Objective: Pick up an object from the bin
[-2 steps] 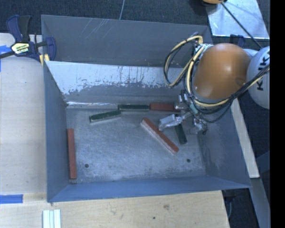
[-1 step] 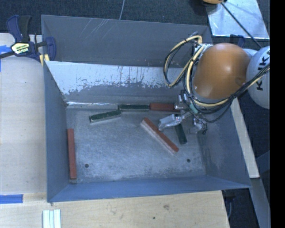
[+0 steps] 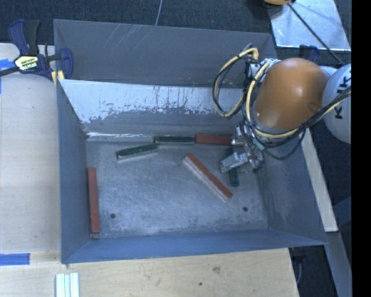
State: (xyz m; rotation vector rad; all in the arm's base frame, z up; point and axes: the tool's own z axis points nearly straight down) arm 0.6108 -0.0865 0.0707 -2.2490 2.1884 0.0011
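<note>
Hanging low at the right end of the bin (image 3: 173, 243), the fingers (image 3: 238, 167), spread or pressed together I cannot tell, sit just right of a slanted brown stick (image 3: 207, 177), probably the easiest pick because it lies clear of the walls, unlike the red stick (image 3: 213, 139) and dark stick (image 3: 174, 139) hugging the back wall beyond.

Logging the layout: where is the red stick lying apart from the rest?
The red stick lies on the bin floor along its left wall in the camera view, across from the gripper at the right.
</note>
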